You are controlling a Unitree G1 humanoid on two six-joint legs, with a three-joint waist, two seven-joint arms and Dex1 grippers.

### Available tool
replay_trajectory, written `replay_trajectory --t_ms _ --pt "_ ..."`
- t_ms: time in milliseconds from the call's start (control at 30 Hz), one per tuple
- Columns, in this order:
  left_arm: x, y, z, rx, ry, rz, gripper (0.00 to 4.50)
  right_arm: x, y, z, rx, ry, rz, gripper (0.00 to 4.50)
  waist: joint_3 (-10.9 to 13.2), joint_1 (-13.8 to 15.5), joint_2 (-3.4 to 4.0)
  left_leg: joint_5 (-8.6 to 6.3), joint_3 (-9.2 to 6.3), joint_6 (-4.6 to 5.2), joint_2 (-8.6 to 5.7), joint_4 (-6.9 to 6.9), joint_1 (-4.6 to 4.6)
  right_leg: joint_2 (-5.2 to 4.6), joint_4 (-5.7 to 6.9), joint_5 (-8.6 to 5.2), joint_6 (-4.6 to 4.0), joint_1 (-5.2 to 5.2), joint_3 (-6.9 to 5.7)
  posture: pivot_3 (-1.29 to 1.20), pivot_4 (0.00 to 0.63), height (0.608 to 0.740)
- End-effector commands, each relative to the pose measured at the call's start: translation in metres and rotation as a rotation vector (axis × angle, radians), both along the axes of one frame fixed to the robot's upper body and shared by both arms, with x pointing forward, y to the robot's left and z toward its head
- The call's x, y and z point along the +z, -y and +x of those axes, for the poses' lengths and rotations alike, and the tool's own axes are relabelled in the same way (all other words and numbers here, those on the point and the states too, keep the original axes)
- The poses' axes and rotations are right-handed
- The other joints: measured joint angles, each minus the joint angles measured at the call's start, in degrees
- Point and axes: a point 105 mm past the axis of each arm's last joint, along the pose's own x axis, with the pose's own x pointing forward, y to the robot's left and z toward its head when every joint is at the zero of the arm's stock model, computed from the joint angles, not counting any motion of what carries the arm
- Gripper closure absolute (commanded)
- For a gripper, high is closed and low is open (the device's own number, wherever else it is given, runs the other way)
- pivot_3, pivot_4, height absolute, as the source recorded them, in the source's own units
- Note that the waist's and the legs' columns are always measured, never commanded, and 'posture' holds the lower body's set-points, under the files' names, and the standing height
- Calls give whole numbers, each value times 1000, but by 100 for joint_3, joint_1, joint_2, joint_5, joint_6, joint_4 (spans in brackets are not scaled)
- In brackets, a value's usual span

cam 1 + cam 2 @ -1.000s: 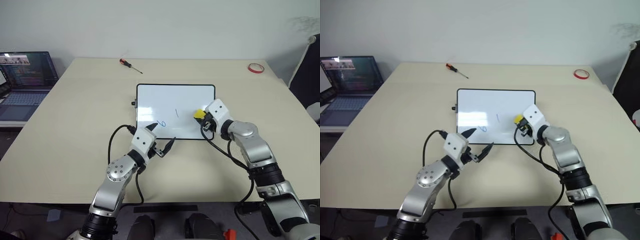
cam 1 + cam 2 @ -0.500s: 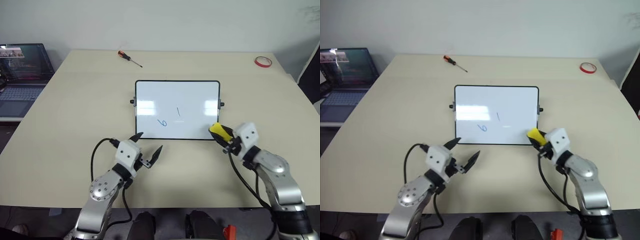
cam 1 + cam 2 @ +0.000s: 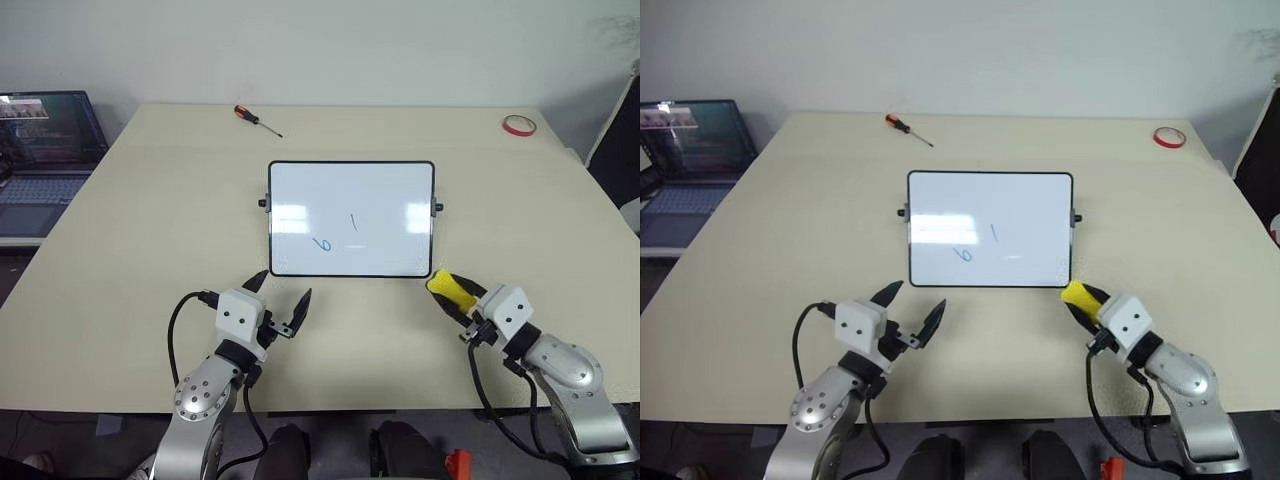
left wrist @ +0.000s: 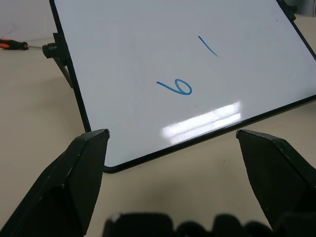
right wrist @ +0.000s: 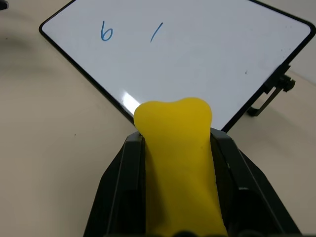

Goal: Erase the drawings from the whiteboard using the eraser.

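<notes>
Both arms pulled back off whiteboard; eraser clamped in R gripper, L gripper spread, empty. Drawings unerased; next pass needed over loop, stroke.

Left gripper: my fingers spread wide, holding nothing, pointing level.
Right gripper: my fingers clamped on the eraser, pointing forward-left.

Two blue marker drawings stand on the whiteboard: a small loop that reads like a "6" or a "b", and just beside it a short slanted stroke that reads like a "1". The lit laptop screen left of the table carries lines too small to read.
</notes>
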Motion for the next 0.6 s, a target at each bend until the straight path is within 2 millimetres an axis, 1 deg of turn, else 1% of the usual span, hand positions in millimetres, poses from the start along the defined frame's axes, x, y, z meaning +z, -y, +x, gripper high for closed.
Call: replay_trajectory --t_ms 33,100,233,267,333,400,433,500,600 --pt "13 2 1 -8 52 -2 0 18 -15 9 23 68 10 3199 0 -3 0 0 1 0 1 0 -1 0 0 0 0 0 1 0 150 740" --pt "13 2 3 0 49 -5 0 21 -24 22 27 92 10 3199 0 -7 0 0 1 0 1 1 -1 0 0 0 0 -1 0 0 150 740" --pt "13 1 7 21 43 -23 0 26 -51 57 40 137 46 3199 3 -10 -2 1 5 -1 0 4 7 0 5 4 -3 1 -2 0 150 740" --pt "14 1 7 20 44 -23 0 26 -55 62 45 143 50 3199 3 -6 -2 1 2 -1 -1 2 6 0 6 4 -4 1 -2 0 150 740" --pt "14 5 8 -4 45 -12 0 27 -73 75 88 164 48 3199 3 1 -3 1 0 -1 1 2 3 0 5 4 -4 -1 -3 0 150 740" --pt "15 6 9 -16 47 -3 0 30 -86 86 120 183 50 3199 3 -2 -2 1 3 -2 3 2 -7 -1 5 5 -5 -11 -3 0 150 740" --pt "16 5 10 -16 51 0 0 33 -88 99 84 163 85 3199 3 -2 -2 2 5 -3 4 2 -11 -4 5 5 -5 -15 -4 0 150 740" --pt "18 6 11 -18 60 6 0 35 -94 114 46 143 107 3199 3 -2 -2 2 8 -3 6 4 -13 -11 5 5 -5 -16 -5 0 150 740" --pt "20 11 12 -44 73 25 0 42 -106 123 50 154 124 3199 3 14 -2 2 0 -3 6 4 -14 -20 6 5 -5 -16 -6 0 150 740"
